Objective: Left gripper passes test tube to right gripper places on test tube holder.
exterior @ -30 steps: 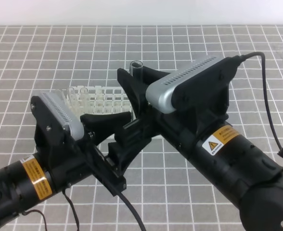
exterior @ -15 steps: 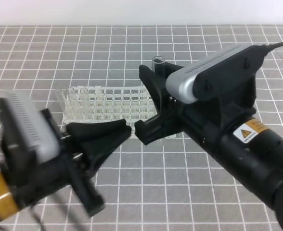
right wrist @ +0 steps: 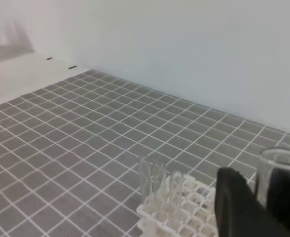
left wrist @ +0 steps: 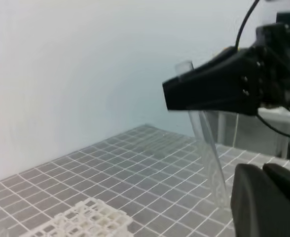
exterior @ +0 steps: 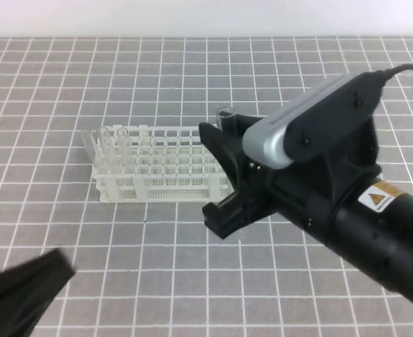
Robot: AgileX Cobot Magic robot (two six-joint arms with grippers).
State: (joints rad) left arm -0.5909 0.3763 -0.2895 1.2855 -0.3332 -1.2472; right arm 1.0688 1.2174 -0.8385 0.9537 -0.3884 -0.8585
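Observation:
My right gripper (exterior: pixel 223 175) is shut on the test tube (exterior: pixel 225 113), a clear glass tube held nearly upright with its open rim above the black fingers. It hovers over the right part of the white test tube holder (exterior: pixel 154 167). In the left wrist view the tube (left wrist: pixel 207 148) slants down from a right finger (left wrist: pixel 211 93). The right wrist view has the tube's rim (right wrist: pixel 279 159) beside a black finger (right wrist: pixel 236 205), with the holder (right wrist: pixel 172 212) below. My left gripper (exterior: pixel 20 291) is a blurred black shape at the lower left, shut and empty, its fingers (left wrist: pixel 253 197) together.
A few clear tubes (exterior: pixel 101 144) stand in the holder's left end. The grey tiled table (exterior: pixel 157 239) runs all around. The right arm's thick black body (exterior: pixel 375 239) fills the lower right. A white wall (right wrist: pixel 184 44) stands behind.
My left gripper let go of the tube, shut, and pulled back to the lower left. The right gripper kept the tube and shifted right, towards the holder's right end.

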